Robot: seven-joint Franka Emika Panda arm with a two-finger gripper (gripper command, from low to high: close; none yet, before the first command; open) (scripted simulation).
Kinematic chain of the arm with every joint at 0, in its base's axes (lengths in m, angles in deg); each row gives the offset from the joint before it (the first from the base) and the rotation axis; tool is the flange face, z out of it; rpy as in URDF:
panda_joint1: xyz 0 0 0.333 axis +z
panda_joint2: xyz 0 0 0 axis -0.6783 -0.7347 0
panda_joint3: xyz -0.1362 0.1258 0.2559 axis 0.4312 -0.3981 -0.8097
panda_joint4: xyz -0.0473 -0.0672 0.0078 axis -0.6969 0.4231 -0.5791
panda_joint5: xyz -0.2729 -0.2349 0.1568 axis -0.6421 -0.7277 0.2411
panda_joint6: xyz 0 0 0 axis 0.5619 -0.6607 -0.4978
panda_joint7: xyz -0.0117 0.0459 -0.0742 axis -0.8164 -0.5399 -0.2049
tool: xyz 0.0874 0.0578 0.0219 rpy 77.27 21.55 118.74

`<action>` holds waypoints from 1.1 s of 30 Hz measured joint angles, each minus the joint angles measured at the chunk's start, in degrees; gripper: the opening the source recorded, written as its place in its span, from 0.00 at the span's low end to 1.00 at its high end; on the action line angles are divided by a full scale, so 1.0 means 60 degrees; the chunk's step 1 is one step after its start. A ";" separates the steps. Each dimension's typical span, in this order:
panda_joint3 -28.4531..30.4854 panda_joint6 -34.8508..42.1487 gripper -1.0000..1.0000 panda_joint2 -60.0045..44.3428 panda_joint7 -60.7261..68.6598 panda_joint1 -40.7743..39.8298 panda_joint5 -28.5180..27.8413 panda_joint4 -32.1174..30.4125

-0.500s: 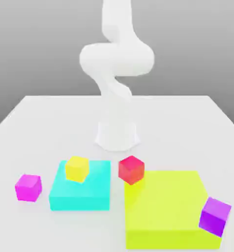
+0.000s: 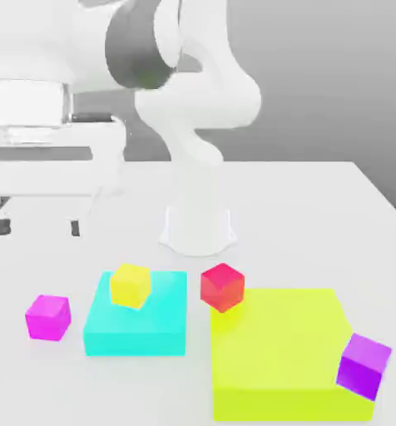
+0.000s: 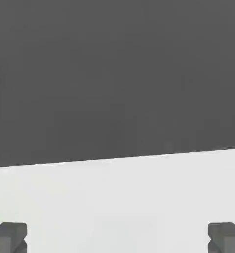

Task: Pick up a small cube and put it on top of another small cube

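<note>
**Magenta-pink cube waits on the worktop; reach under way**

Magenta-pink cube, the thing to be picked, sits alone on the white worktop at the near left of the exterior view, just left of the cyan flat block and apart from it. Nearest the camera on the right lies a yellow-green flat block with a violet-purple cube at its near right corner. A small yellow cube rests on the cyan block. The red cube, the target, stands at the yellow-green block's far left corner; whether it rests on that block I cannot tell. Farther back, above the left side, the end effector hangs high with its fingers spread wide, holding nothing.

By my reading, this is the approach step: next the hand must come down over the magenta-pink cube and straddle it.

Count: four small cubes, two flat blocks, one arm.
</note>
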 joint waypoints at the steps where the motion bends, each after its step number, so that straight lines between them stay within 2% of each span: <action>1: 0.0144 -0.0195 0.50 -0.0355 0.0305 -0.0113 0.0102 -0.0166; 7: 0.0595 -0.1357 0.50 -0.2382 0.1939 -0.1150 0.0622 -0.1034; 11: -0.0268 -0.2073 0.50 -0.3459 0.3061 -0.1763 0.1989 -0.0874; 15: -0.1694 -0.2813 0.50 -0.4466 0.4037 -0.2905 0.3270 -0.0634; 16: -0.1943 -0.2938 0.00 -0.4632 0.4183 -0.3110 0.3463 -0.0595; 22: -0.2068 -0.2980 0.00 -0.4712 0.4241 -0.3219 0.3544 -0.0574; 25: -0.1453 -0.2651 0.00 -0.4247 0.3777 -0.2740 0.2925 -0.0690; 30: -0.0217 -0.1784 0.00 -0.2988 0.2408 -0.1912 0.1100 -0.1001; 33: -0.0186 -0.1195 0.00 -0.2154 0.1629 -0.1551 0.0440 -0.1234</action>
